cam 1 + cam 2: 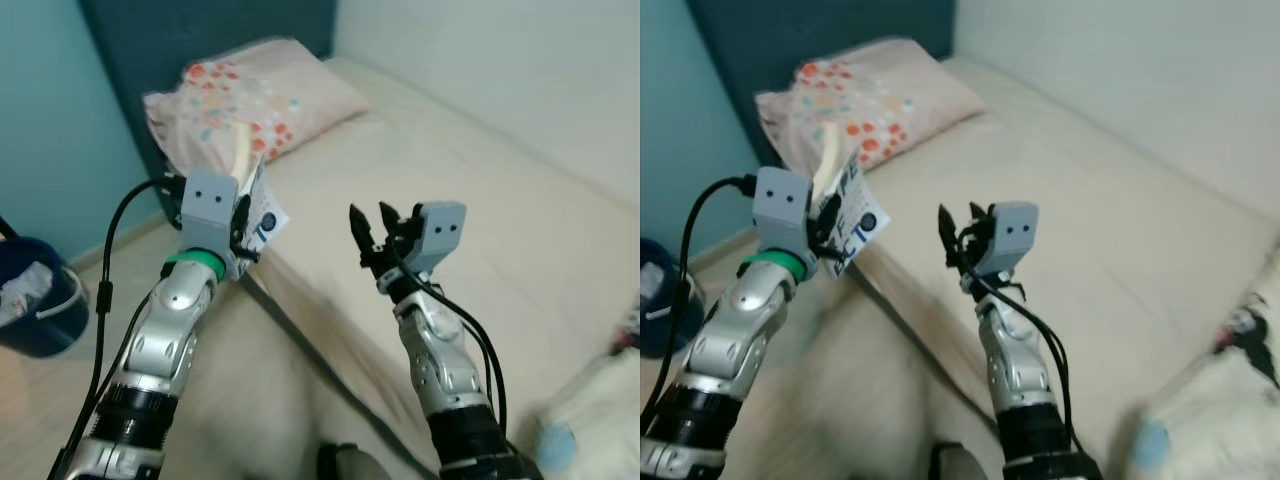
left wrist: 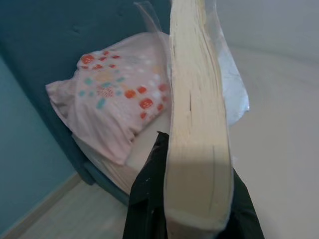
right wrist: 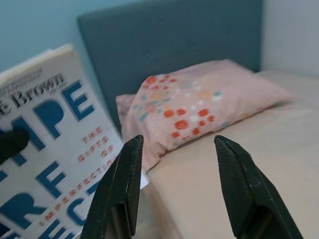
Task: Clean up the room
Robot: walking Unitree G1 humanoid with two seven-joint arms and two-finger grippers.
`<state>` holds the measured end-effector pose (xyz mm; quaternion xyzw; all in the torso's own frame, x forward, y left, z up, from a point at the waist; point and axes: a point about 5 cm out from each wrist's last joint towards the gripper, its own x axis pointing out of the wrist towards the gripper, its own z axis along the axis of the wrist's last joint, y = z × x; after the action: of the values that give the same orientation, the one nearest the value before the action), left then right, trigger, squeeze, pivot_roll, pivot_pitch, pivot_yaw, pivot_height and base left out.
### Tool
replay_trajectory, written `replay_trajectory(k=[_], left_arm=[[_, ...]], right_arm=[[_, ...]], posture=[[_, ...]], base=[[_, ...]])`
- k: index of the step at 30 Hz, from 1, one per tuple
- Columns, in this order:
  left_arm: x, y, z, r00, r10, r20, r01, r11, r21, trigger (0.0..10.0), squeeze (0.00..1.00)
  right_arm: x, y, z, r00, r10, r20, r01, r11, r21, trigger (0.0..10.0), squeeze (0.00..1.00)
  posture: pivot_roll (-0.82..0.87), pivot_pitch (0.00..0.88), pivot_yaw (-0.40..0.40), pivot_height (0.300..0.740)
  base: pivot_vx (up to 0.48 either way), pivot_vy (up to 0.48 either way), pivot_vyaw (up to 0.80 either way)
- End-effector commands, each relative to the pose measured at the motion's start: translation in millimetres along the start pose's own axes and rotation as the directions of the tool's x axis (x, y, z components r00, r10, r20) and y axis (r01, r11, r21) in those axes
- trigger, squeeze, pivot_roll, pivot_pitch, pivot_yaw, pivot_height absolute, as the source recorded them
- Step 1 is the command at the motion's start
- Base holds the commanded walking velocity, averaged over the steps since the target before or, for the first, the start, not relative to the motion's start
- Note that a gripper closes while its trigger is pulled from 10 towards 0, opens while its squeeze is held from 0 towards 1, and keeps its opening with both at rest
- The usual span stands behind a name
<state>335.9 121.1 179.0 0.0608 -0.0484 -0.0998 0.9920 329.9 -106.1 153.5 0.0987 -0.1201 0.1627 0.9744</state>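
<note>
My left gripper is shut on a white paperback book with blue lettering, held upright at the bed's near edge. Its cream page edges run between the black fingers in the left wrist view, and its cover faces the right wrist camera. My right gripper hovers open over the bed, with nothing between its fingers. A pink pillow with red and teal dots lies at the head of the bed, beyond both grippers.
A dark teal headboard stands behind the pillow against a light blue wall. A dark blue bucket with white stuff in it sits on the floor at the left. A white patterned cloth lies at the bed's right near corner.
</note>
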Motion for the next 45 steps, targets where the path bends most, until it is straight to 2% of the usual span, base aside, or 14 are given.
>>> replay_trajectory(k=[1,11,31,38,45], left_arm=[[-0.9,6.3,2.8,0.999,0.027,0.02,-0.028,0.999,0.017,10.0,0.0],[0.4,8.6,2.4,0.999,0.05,0.016,-0.05,0.998,0.022,10.0,0.0],[1.2,7.7,3.0,0.999,0.047,0.02,-0.048,0.999,0.026,10.0,0.0],[-1.3,-6.8,2.5,0.998,-0.055,0.027,0.054,0.998,0.04,10.0,0.0],[-1.8,-11.4,3.5,0.996,-0.083,0.034,0.082,0.996,0.034,10.0,0.0]], right_arm=[[-0.7,4.1,-3.5,1.0,0.011,-0.012,-0.011,1.0,0.0,10.0,0.0],[-2.3,9.5,-4.1,0.998,0.06,-0.016,-0.059,0.998,0.033,10.0,0.0],[-3.1,7.1,-4.2,0.999,0.05,-0.01,-0.05,0.997,0.051,10.0,0.0],[-3.4,1.2,-5.1,1.0,0.02,-0.016,-0.018,0.998,0.063,10.0,0.0],[-4.0,-1.2,-6.1,1.0,0.01,-0.022,-0.009,0.998,0.067,10.0,0.0]], posture=[[0.06,0.053,0.014,0.74],[0.06,0.055,0.016,0.74],[0.06,0.053,0.019,0.74],[0.06,0.051,0.021,0.74],[0.06,0.047,0.022,0.74]], base=[[0.48,0.0,0.77],[0.48,0.0,0.15],[0.469,0.0,0.0],[0.041,0.0,0.0],[0.0,0.0,0.0]])
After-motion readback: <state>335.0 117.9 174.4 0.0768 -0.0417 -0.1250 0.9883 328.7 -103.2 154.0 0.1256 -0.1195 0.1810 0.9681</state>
